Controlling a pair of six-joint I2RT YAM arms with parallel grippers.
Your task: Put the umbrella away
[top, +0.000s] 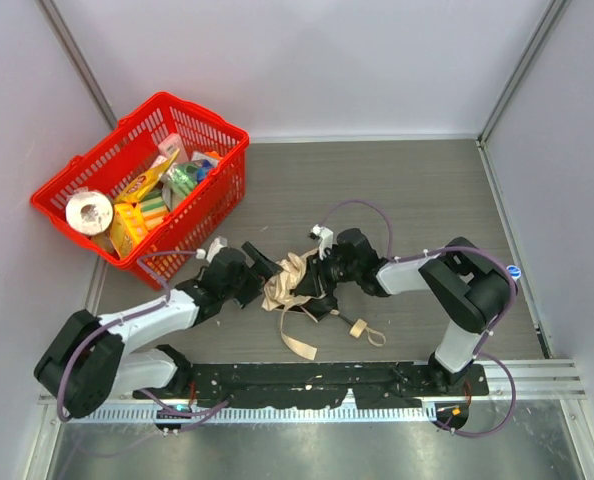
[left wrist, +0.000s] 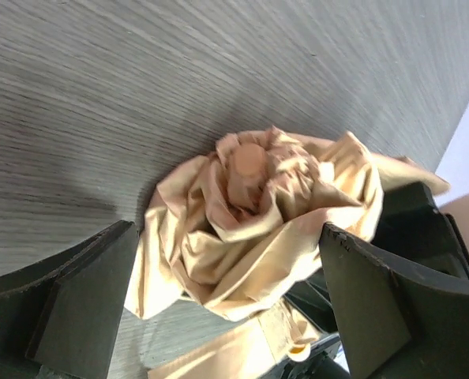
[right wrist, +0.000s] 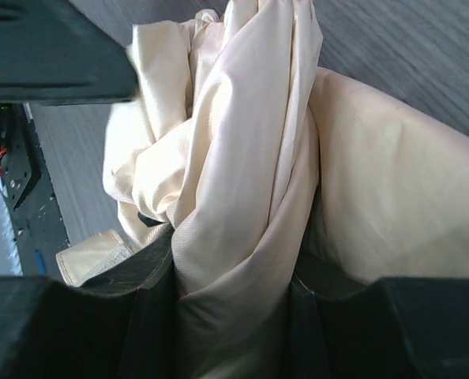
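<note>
In the middle of the grey wood-grain tabletop, between the two arms, lies the beige fabric folding umbrella, crumpled into a loose bundle with thin black ribs showing among the folds. Its small tan handle with a cord loop lies on the tabletop at the near-right side of the bundle, and a tan strap trails toward the near edge.

The left gripper sits at the left end of the bundle with its jaws spread wide. In the left wrist view, the bunched fabric lies between the two dark fingers, and a rounded tan knob pokes out of the folds.

The right gripper meets the bundle from the right, its jaws pinching a twisted gather of the fabric. In the right wrist view, the pale cloth fills the gap and is pinched between the two fingers.

At the far left of the tabletop, well apart from the umbrella, stands a red plastic mesh basket. It holds a white roll and some yellow and green packets.
</note>
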